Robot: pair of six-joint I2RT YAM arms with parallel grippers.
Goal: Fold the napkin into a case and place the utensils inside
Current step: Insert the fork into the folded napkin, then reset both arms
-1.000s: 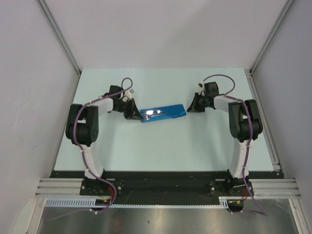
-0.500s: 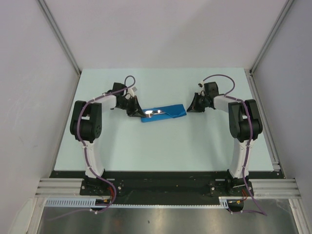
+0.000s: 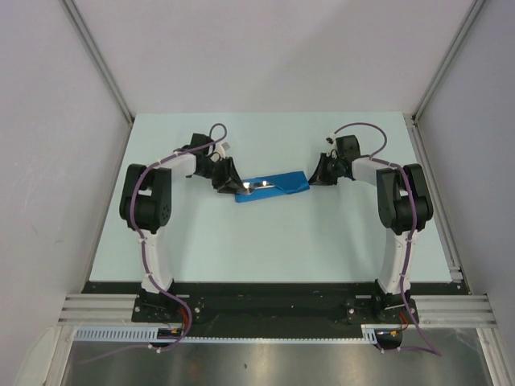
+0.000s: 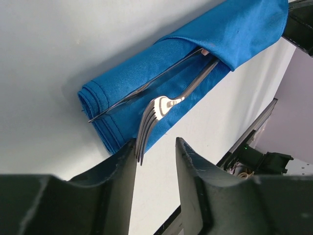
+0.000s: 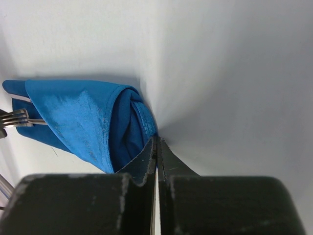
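case (image 4: 234, 29): woven cloth, slight sheen | utensils (image 4: 159, 105): polished metal, v. glossy | table (image 4: 58, 39): smooth, matt

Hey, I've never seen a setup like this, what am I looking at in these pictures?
Two robot arms are bolted to a table. One picture looks down from above; the other two come from cameras on each arm's wrist, so the dark shapes at the bottom are its fingers. On the table lies a blue cloth case with a fork and knife sticking out. The left gripper is open by the fork tines, holding nothing. The right gripper is shut at the case's other end.
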